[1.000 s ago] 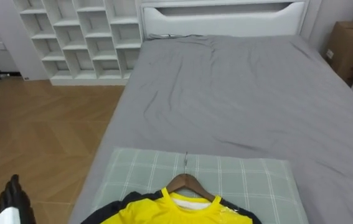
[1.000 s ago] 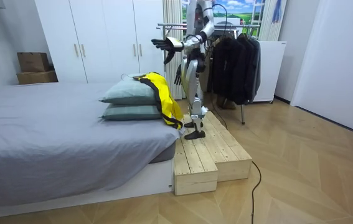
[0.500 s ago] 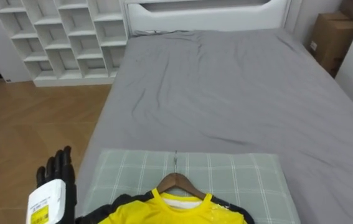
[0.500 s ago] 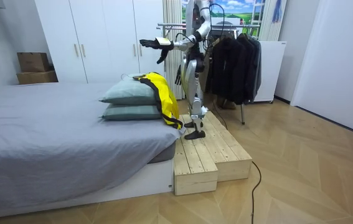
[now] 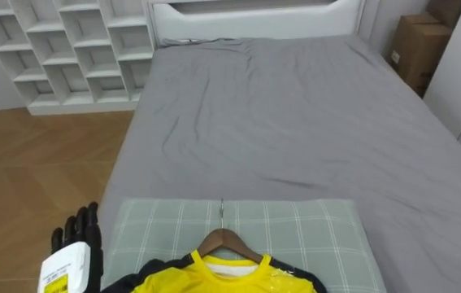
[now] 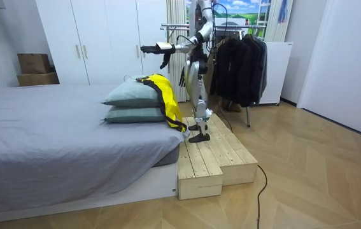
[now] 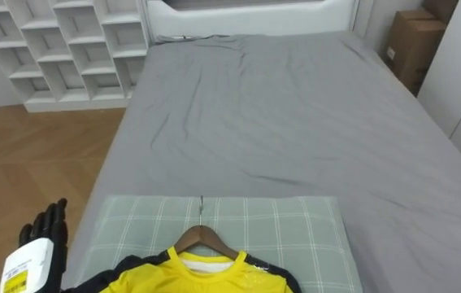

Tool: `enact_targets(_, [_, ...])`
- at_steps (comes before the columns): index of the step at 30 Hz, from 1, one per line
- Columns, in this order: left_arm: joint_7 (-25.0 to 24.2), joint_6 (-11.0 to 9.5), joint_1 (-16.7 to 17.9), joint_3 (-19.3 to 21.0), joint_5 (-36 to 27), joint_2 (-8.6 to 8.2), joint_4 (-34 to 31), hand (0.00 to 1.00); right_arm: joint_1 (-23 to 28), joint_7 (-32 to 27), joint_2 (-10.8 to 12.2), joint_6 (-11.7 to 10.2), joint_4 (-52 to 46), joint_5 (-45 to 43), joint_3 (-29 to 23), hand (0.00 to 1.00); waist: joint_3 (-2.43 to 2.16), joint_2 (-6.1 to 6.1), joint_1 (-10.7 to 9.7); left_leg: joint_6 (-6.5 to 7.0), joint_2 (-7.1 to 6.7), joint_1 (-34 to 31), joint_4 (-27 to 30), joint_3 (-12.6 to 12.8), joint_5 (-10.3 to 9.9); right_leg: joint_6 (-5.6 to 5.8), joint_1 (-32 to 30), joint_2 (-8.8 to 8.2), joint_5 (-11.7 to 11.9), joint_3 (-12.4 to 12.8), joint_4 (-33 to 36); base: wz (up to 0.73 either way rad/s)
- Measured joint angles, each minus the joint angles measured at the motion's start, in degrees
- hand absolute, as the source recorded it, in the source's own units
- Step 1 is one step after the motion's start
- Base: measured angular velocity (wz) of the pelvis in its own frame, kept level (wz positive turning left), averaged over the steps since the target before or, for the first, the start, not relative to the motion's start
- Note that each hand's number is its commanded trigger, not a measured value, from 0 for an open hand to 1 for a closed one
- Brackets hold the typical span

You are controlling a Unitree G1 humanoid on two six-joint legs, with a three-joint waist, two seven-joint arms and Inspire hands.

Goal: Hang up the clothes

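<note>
Our left hand (image 5: 80, 240), fingers straight and empty, has lifted up beside the near left edge of the bed (image 5: 295, 122), while the yellow shirt (image 5: 214, 279) on its wooden hanger (image 5: 228, 236) lies ungrasped on the checked pillow (image 5: 311, 232), hanging yet to begin.

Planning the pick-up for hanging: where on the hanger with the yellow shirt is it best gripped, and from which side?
Probably the hanger at its bare wooden top, below the hook lying flat on the pillow; the shirt covers its arms. Come from above and the left, where the open left hand is.
</note>
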Motion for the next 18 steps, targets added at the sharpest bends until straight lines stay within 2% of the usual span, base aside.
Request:
enact_targets(11, [-2.5, 2.5, 0.0, -1.7, 2.7, 0.0, 3.3, 0.0, 0.4, -0.1, -0.1, 0.0, -0.2, -0.1, -0.2, 0.0, -0.1, -0.24, -0.6, 0.0, 0.06, -0.1, 0.0, 0.1, 0.0, 0.0, 0.0, 0.0, 0.0, 0.0, 0.1, 0.0])
enact_targets(18, [-3.6, 2.6, -0.6, -1.6, 2.6, 0.0, 6.0, 0.0, 0.2, -0.3, -0.5, 0.3, 0.3, -0.3, -0.2, 0.0, -0.1, -0.24, -1.8, 0.0, 0.05, 0.0, 0.1, 0.1, 0.0, 0.0, -0.2, -0.03, 0.0, 0.2, 0.2, 0.0])
